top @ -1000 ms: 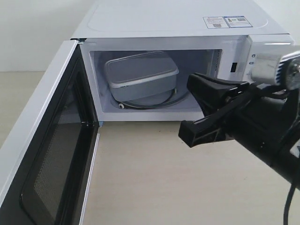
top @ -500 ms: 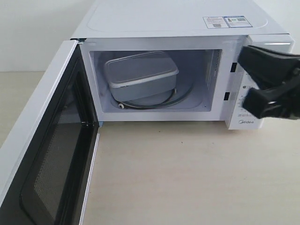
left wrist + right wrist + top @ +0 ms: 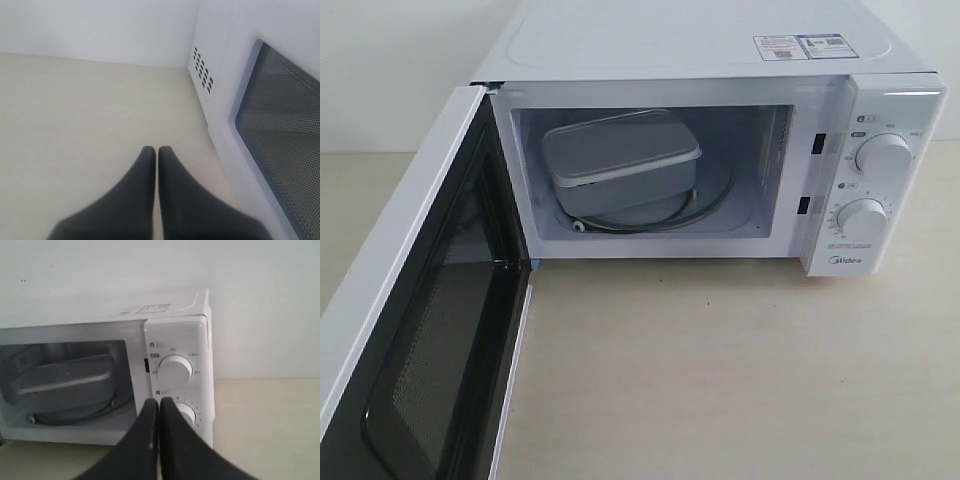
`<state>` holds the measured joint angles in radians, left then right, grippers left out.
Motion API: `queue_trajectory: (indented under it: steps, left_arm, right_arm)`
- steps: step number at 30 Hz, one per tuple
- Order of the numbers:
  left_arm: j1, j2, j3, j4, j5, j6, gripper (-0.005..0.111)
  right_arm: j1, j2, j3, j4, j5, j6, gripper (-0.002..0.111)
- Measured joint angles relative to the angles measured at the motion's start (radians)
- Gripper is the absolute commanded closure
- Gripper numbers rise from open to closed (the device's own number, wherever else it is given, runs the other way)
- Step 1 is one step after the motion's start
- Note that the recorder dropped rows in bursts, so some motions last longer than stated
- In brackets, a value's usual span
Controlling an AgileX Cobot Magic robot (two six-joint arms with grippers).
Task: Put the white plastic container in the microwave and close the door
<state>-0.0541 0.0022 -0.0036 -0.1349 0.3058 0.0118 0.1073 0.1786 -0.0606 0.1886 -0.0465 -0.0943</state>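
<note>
The white plastic container [image 3: 618, 163] rests tilted on the glass turntable inside the microwave [image 3: 700, 45], and shows again through the opening as the container [image 3: 65, 375]. The door [image 3: 415, 330] hangs wide open on the left, its black inner frame and window facing the cavity. Neither gripper shows in the exterior view. My left gripper [image 3: 155, 151] is shut and empty above the beige table, beside the door's outer face [image 3: 280, 135]. My right gripper [image 3: 159, 402] is shut and empty, in front of the lower dial [image 3: 187, 415].
The two dials [image 3: 883, 155] sit on the microwave's right panel. Beige tabletop [image 3: 720, 370] stretches in front of the microwave. A white wall [image 3: 100, 25] stands behind. Vent holes [image 3: 202, 75] mark the microwave's side.
The right gripper, shut in front of the control panel a second ago, has drawn back to the right and left the exterior view. The container and door have not moved.
</note>
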Motion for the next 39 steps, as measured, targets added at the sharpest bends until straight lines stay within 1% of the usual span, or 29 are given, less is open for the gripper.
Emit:
queue_trajectory:
  steps: [3,12,20,23,29,39]
  left_arm:
    - [0.000,0.000,0.000,0.000,0.000,0.000,0.102]
    - [0.000,0.000,0.000,0.000,0.000,0.000,0.102]
    - [0.000,0.000,0.000,0.000,0.000,0.000,0.102]
    - [0.000,0.000,0.000,0.000,0.000,0.000,0.102]
    - [0.000,0.000,0.000,0.000,0.000,0.000,0.102]
    - [0.000,0.000,0.000,0.000,0.000,0.000,0.102]
  right_arm:
    - [-0.001,-0.047,0.051,-0.002,0.004,-0.025,0.108]
    - [-0.002,-0.055,0.055,-0.006,0.052,-0.061,0.108]
    - [-0.002,-0.152,0.059,-0.006,0.294,-0.061,0.108]
    - [-0.002,-0.171,0.061,-0.019,0.349,-0.041,0.108]
    - [-0.002,-0.173,0.061,-0.055,0.374,0.046,0.108]
    - [-0.002,-0.173,0.061,-0.070,0.383,0.062,0.108]
